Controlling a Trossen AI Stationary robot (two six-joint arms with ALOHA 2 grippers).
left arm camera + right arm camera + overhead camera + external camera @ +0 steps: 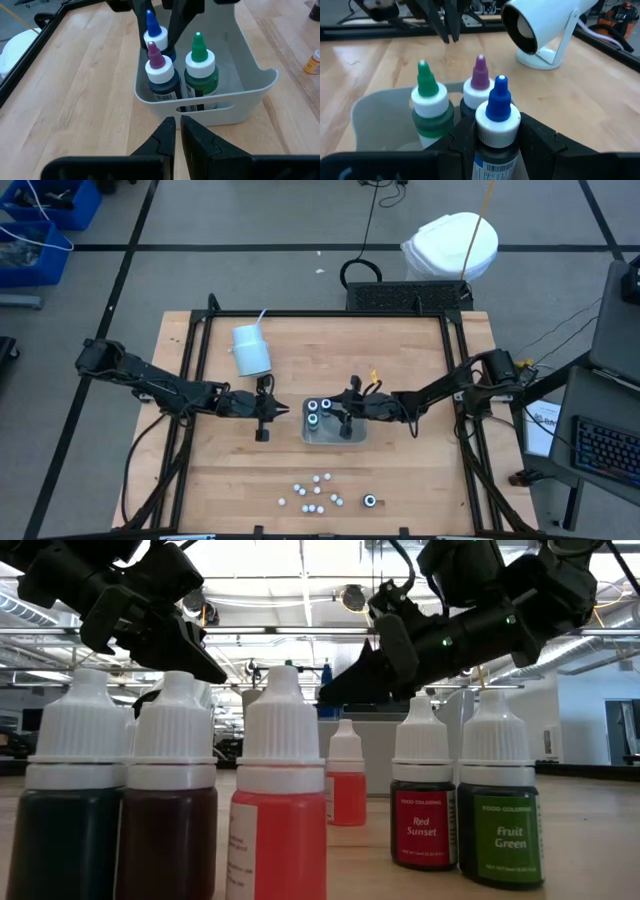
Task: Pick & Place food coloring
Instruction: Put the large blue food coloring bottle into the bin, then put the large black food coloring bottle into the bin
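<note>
Three larger food coloring bottles show at a pale plastic tray (352, 436) in mid-table: a green-tipped one (429, 107), a purple-tipped one (479, 90) and a blue-tipped one (497, 122). My right gripper (340, 412) reaches over the tray from the right and is shut on the blue-tipped bottle. My left gripper (265, 418) is shut and empty, just outside the tray's left wall (200, 107). Several tiny white-capped food coloring bottles (315, 490) stand near the table's front edge; they fill the low view (280, 800). My right gripper pinches the blue-tipped bottle between its two fingers (462, 145), on the body just below the white cap (496, 131). The fingers come from the table's right, slanting down. The bottle stands upright over the tray; the purple-tipped bottle (160, 75) hides its base.
A white cup with a straw (250, 350) lies on its side on the table, behind and to the left of the tray. One dark round bottle (370, 501) stands by the tiny ones at the front. A small orange thing (373, 377) is attached to the right gripper.
</note>
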